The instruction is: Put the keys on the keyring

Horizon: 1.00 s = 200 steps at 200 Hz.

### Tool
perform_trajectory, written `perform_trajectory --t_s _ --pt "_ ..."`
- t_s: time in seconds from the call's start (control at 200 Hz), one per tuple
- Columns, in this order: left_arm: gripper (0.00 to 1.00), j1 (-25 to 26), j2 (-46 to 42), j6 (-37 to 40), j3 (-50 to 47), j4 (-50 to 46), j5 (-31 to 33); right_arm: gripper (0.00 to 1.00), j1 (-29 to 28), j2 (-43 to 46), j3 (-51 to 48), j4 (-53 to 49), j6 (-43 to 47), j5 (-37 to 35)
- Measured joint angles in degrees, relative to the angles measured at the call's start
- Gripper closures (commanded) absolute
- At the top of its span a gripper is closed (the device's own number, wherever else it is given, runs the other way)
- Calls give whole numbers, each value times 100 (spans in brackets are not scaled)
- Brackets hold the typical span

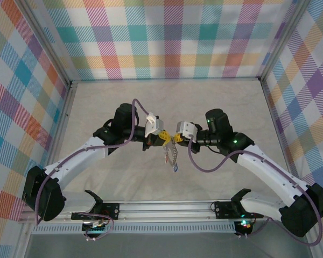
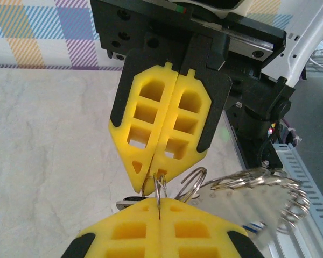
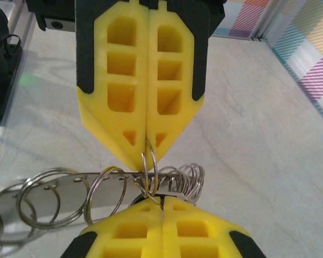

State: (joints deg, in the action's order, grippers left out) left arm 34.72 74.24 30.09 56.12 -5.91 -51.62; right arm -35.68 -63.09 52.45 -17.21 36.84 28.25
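Silver rings [image 3: 148, 171], at least 2 thin ones, sit pinched betw. two sets of yellow fingertips that meet tip to tip over mid-table [image 1: 97, 107].

L gripper [image 2: 159, 210]: jaws together, clamped on the rings at its tip. R gripper [image 3: 161, 212]: same, jaws together on the rings from the opposite side.

Just past the tips in R wrist view is a flat metal strip [image 3: 70, 180] w/ holes. It lies crosswise to the fingers, long axis left-right, approx level. More loops are threaded along it: approx 3 big loops [image 3: 43, 173] toward the left and a tight coil [image 3: 191, 180] of small ones at right, exact no. unclear.

In top view the whole keyring [image 1: 172, 155] hangs from the fingertips as 1 bunch, long axis pointing toward the near edge. Its low end hangs clear of the table.

1 blue tag [image 1: 176, 168] shows at that low end. Keys too small to pick out or count.
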Motion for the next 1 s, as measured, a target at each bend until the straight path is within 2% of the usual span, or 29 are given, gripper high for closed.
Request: perform_trajectory --t_s 0.37,0.82,0.9,1.0 --pt "100 0 28 26 0 24 -35 100 9 -59 17 -90 -4 238" --pt "100 0 33 -308 -50 319 -9 100 24 -223 17 55 -197 334" --pt "100 0 39 -352 -50 341 4 89 24 -223 15 90 -234 326" --pt "100 2 39 -354 -50 404 4 84 24 -205 0 144 -293 282"
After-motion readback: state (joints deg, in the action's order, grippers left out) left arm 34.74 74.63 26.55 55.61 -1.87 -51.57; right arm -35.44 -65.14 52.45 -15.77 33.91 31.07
